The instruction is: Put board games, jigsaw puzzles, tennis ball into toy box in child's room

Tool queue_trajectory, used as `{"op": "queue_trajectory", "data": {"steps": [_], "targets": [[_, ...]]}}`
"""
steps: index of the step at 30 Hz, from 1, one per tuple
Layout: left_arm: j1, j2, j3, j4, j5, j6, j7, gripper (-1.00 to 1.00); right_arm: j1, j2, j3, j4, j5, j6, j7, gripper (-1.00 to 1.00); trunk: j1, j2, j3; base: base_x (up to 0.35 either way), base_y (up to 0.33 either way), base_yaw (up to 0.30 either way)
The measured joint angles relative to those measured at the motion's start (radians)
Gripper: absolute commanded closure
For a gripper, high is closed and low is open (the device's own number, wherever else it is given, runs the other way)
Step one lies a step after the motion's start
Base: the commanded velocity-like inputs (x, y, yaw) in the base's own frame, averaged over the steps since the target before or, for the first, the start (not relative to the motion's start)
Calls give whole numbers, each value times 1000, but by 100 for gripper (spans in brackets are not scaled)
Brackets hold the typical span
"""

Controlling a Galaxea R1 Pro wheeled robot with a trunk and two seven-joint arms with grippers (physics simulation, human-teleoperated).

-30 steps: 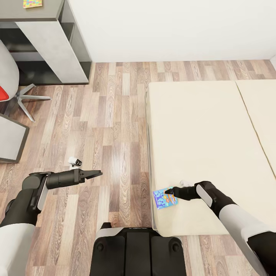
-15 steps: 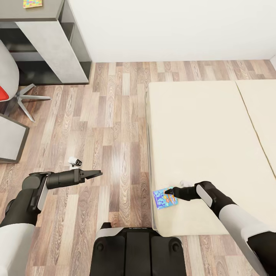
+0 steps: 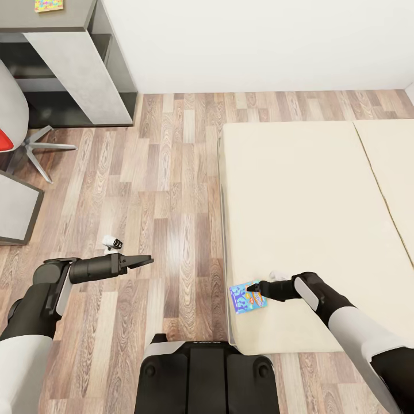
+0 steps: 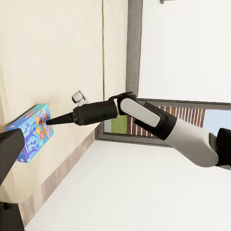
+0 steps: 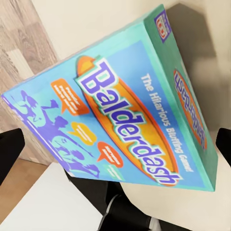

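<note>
Lying flat on the bed [image 3: 299, 190], the board game [image 3: 248, 296] seemingly points floorward.

Nothing is moving across the second this record covers. The right gripper [image 3: 253, 286] is staying exactly where it was, its tips over the far right part of the light blue board game [image 3: 248, 296] lettered "Balderdash", which is lying at the same spot on the bed [image 3: 305, 190] at its near left corner. The left gripper [image 3: 146, 260] is keeping its earlier place out over the wood-plank floor [image 3: 167, 172], pointing toward the bed, with no shift in arm or fingers. The head camera is holding too, so floor, mattress and wall are sitting in the same places in the picture as before.
</note>
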Motion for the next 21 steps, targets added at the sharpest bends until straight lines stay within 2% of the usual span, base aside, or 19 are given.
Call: {"op": "queue_trajectory", "data": {"steps": [21], "targets": [[0,4,0,0,0,0,0,-100,0,-1,-1,0,-13,3,6,-100,0,0,0,0,0,0]]}}
